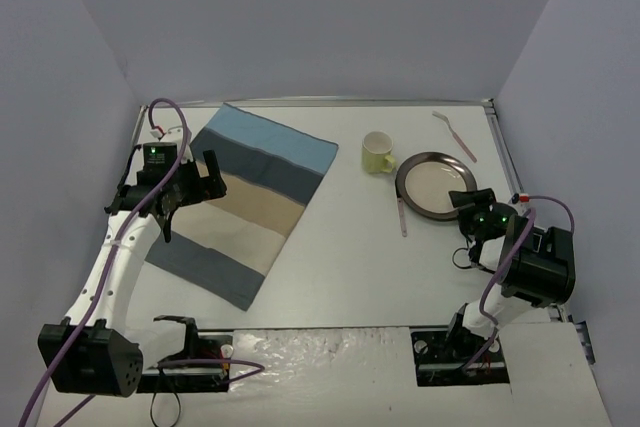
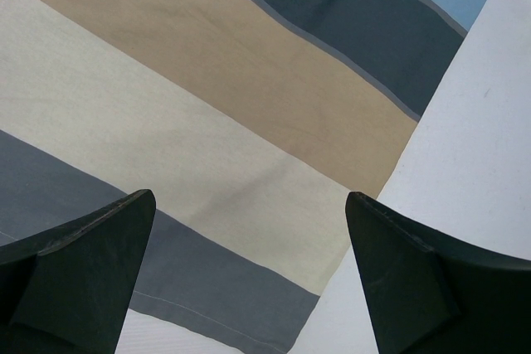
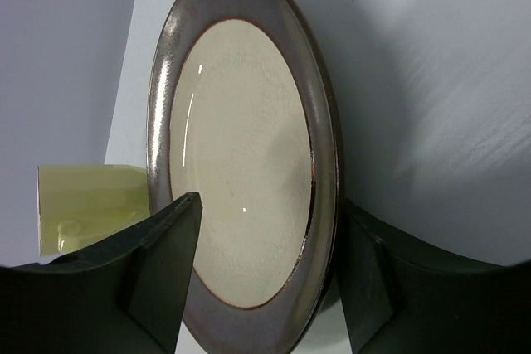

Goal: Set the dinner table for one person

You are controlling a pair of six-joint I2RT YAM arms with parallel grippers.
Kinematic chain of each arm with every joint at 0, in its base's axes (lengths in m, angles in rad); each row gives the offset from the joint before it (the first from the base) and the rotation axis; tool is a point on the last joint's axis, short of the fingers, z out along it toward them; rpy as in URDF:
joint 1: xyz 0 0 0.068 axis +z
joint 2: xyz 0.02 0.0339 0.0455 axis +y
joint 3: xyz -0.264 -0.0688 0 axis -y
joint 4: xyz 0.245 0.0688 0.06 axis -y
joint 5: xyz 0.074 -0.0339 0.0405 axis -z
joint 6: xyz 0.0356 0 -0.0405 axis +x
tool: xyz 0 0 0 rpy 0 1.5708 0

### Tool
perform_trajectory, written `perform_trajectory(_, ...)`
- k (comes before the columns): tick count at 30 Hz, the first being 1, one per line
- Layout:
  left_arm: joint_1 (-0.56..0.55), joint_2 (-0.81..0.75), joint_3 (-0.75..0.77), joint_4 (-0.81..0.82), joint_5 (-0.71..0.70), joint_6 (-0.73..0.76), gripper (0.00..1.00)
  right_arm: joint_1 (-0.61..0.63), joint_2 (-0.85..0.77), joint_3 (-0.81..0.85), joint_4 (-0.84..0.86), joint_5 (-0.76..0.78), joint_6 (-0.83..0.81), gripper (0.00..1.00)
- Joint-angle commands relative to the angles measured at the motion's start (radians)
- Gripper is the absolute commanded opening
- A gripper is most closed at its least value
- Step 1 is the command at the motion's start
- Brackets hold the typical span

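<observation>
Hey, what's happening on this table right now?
Two robot arms are setting a place on the dinner table. The right gripper has its jaws either side of the plate rim; a firm grip can't be confirmed. The left gripper hangs open above the striped placemat, holding nothing. A yellow mug stands beside the plate, off the placemat.

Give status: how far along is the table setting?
Done: placemat spread on the table, left gripper open above it. In hand: right gripper, jaws straddling the plate rim, grip unconfirmed. Left: plate, mug, near utensil and far utensil all sit off the placemat.
</observation>
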Motion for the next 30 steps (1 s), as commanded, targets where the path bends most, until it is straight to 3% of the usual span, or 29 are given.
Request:
perform_trajectory(1,0.009,-0.026,0.011,0.054,0.004,-0.006,0.97,-0.002,0.067,-0.011,-0.108,0.023,-0.014,0.55)
perform_trajectory(8,0.012,-0.023,0.010,0.054,0.006,-0.007,0.97,-0.003,0.072,-0.012,-0.114,0.039,-0.009,0.26)
perform_trajectory(11,0.012,-0.022,0.008,0.057,0.010,-0.007,0.97,-0.005,0.031,-0.012,-0.130,0.049,-0.004,0.05)
perform_trajectory(13,0.012,-0.022,0.008,0.061,0.018,-0.008,0.97,-0.006,0.002,-0.009,-0.148,0.051,0.002,0.00)
perform_trajectory(16,0.011,-0.017,0.007,0.075,0.038,-0.009,0.97,-0.013,-0.088,-0.011,-0.174,0.044,0.033,0.00)
perform_trajectory(23,0.004,-0.017,0.022,0.095,0.112,-0.043,0.97,-0.017,-0.462,0.055,-0.368,0.063,0.084,0.00)
perform_trajectory(27,-0.009,-0.014,0.045,0.085,0.129,-0.060,0.97,-0.020,-0.523,0.106,-0.427,0.033,0.123,0.00)
perform_trajectory(30,-0.023,-0.013,0.060,0.083,0.131,-0.074,0.97,-0.018,-0.526,0.118,-0.378,0.017,0.184,0.00)
